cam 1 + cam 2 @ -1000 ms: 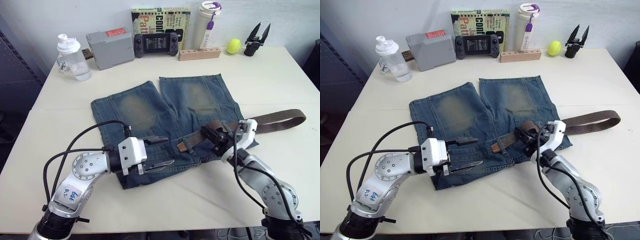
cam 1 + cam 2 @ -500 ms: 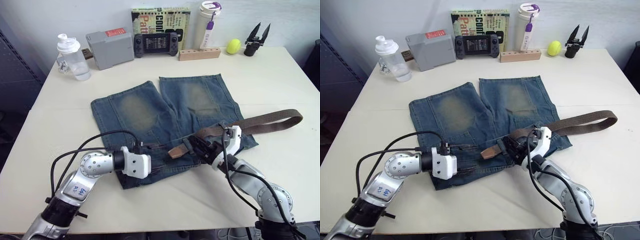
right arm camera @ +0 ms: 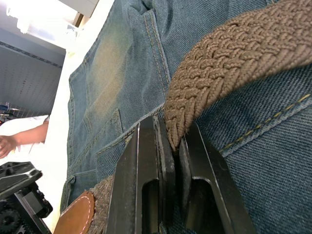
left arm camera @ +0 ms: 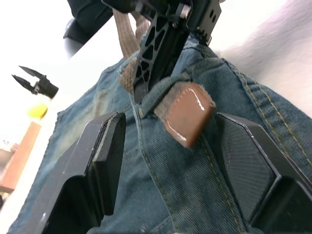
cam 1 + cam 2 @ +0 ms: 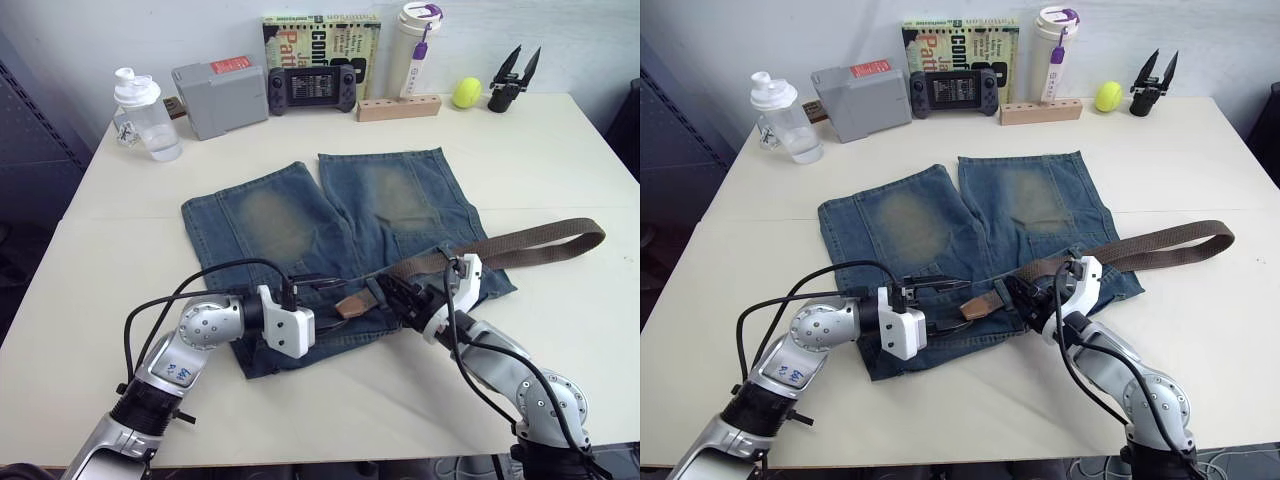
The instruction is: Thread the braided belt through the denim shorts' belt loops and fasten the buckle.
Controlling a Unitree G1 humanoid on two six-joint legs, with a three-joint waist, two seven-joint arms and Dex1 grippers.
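We saw the denim shorts (image 5: pixel 330 235) lying flat near the middle of the worktop (image 5: pixel 560 140), legs pointing toward the far edge and waistband toward the near edge. The braided belt (image 5: pixel 520 240) ran across the waistband area; its long woven part trailed off the shorts toward the right edge, where it folded back on itself in a loop on the bare top. Its tan leather end (image 4: pixel 187 112) lay on the denim near the middle of the waistband.

Our right gripper (image 5: pixel 400 295) was pressed together on the braided belt: in the right wrist view the woven strap came down edgewise between the two black fingers (image 3: pixel 146 180), which pinched it just above the denim. Our left gripper (image 5: pixel 320 292) stood spread, one finger (image 4: pixel 100 161) on each side of the tan leather end, neither touching it. The fingertips sat low over the waistband, and the right gripper's finger showed in the left wrist view just beyond the leather end.

We could not make out the buckle, but the strap passed under at least one of the belt loops.

Along the far edge stood a clear shaker bottle (image 5: pixel 140 115), a grey box (image 5: pixel 218 97), a handheld game console (image 5: pixel 310 90) in front of a book (image 5: pixel 320 40), a wooden block (image 5: pixel 398 107), a white tumbler (image 5: pixel 415 45), a yellow ball (image 5: pixel 466 93) and a spare black gripper (image 5: pixel 512 80). A person's hand (image 3: pixel 7 144) showed beyond the worktop in the right wrist view.
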